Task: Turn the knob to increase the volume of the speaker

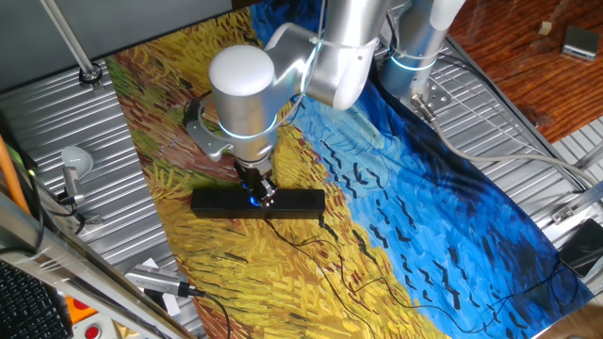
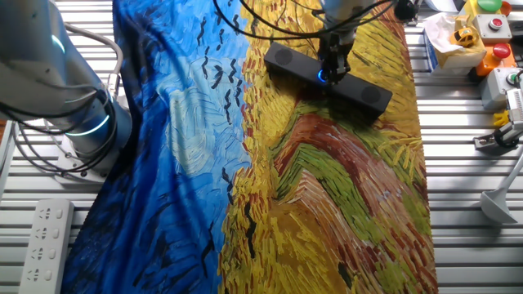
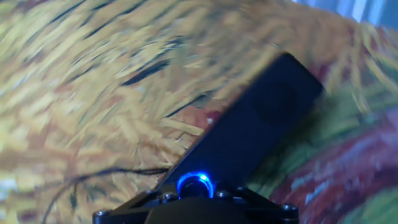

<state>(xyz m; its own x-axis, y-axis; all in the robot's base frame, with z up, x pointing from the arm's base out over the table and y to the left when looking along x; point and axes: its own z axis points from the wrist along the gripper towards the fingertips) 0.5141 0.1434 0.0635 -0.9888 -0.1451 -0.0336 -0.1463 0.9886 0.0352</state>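
The speaker (image 1: 297, 202) is a long black bar lying on the yellow part of the painted cloth (image 1: 396, 188). It also shows in the other fixed view (image 2: 368, 96) and in the hand view (image 3: 255, 134). The knob (image 1: 254, 199) glows blue at the bar's middle, and is also seen in the other fixed view (image 2: 322, 76) and the hand view (image 3: 195, 185). My gripper (image 1: 258, 193) comes straight down onto the knob, with its fingers closed round the blue ring. In the hand view the knob sits right at the gripper's base, and the black fingers show around it.
A thin black cable (image 1: 316, 247) runs from the speaker across the cloth. A grey microphone-like object (image 1: 75, 162) stands at the left edge. The arm's base (image 2: 82, 122) and a white power strip (image 2: 45, 241) sit beside the cloth. Button boxes (image 2: 494, 28) stand beyond the speaker.
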